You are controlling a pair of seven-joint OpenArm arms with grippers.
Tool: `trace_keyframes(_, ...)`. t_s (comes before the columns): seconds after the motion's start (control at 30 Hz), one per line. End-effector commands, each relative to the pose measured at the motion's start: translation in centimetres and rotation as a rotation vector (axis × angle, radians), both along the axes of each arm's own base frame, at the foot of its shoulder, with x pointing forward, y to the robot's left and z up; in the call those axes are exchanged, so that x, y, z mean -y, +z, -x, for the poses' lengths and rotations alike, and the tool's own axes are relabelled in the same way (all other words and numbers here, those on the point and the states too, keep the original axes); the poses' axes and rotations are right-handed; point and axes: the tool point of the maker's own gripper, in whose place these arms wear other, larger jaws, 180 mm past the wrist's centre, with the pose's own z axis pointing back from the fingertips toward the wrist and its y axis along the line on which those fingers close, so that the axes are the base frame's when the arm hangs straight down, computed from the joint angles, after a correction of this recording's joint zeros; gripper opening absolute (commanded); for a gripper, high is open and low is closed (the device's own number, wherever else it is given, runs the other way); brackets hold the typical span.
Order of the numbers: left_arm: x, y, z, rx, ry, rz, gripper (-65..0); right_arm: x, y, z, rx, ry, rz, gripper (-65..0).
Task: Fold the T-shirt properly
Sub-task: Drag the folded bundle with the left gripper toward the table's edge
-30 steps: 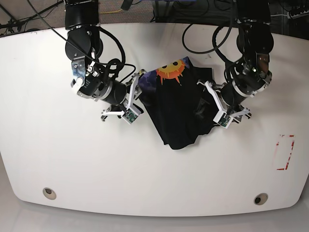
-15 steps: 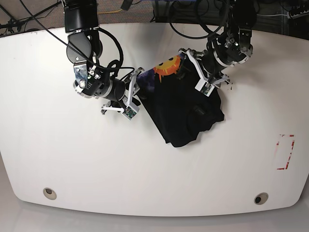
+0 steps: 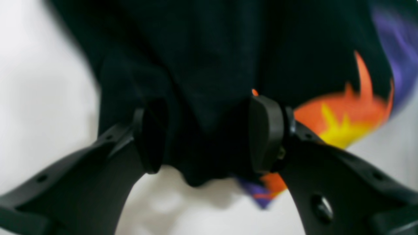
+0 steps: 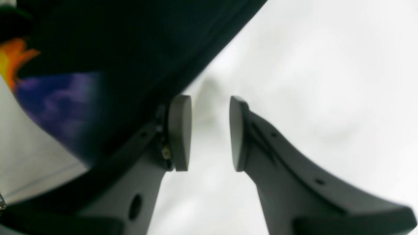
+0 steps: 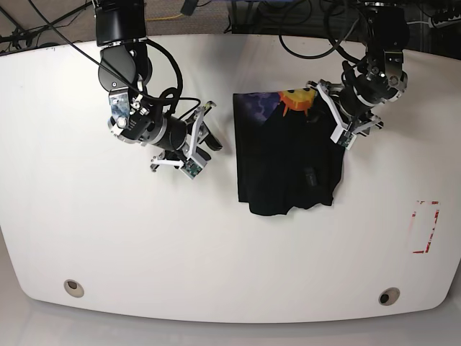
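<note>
Left tool [image 5: 334,115] sits at the upper right corner of the T-shirt [image 5: 284,162], near the back of the table [image 5: 108,238]. Its wrist camera shows a bunch of black cloth [image 3: 209,81] filling the gap between the two pads [image 3: 266,133], with the folded edge hanging just below them. Tool is clamped on the T-shirt, jaws spread wide by the wad of fabric.

Orange and yellow sun print [image 5: 297,99] lies right beside that grip, with a purple patch [image 5: 252,106] to its left along the shirt's top edge. Same print shows beside the right-hand pad in the left wrist view [image 3: 343,117].

Right tool [image 5: 204,138] is off the garment, just beside its left edge, over bare white table. Its wrist view shows the two pads [image 4: 179,132] parted with only table surface between them; nothing gripped. Dark cloth [image 4: 130,42] crosses the upper left of that view, beyond the tips and apart from them.

T-shirt lies in a rough upright block at table centre, a little toward the back, black side up. Left edge fairly straight, bottom hem uneven, right side lumpy with a small dark fold [image 5: 310,176] in the lower right area.

Red-outlined marking [image 5: 423,227] on the table near the right edge, well apart from the shirt. Two round fittings [image 5: 389,296] near the front edge.
</note>
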Motion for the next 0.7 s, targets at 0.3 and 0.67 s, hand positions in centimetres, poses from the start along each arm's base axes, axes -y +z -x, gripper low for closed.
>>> trace_keyframes(0.3,3.1,7.3,-2.3,0.231,-0.02,0.077,-28.9,-0.2,-1.2,1.0,-0.044,-0.003,-0.027,-47.1)
trace_keyframes(0.67,4.9,4.8,-5.7,0.158,0.249,0.149,-14.4,1.0,-1.7,1.3,-0.052,-0.009,0.0,-47.1)
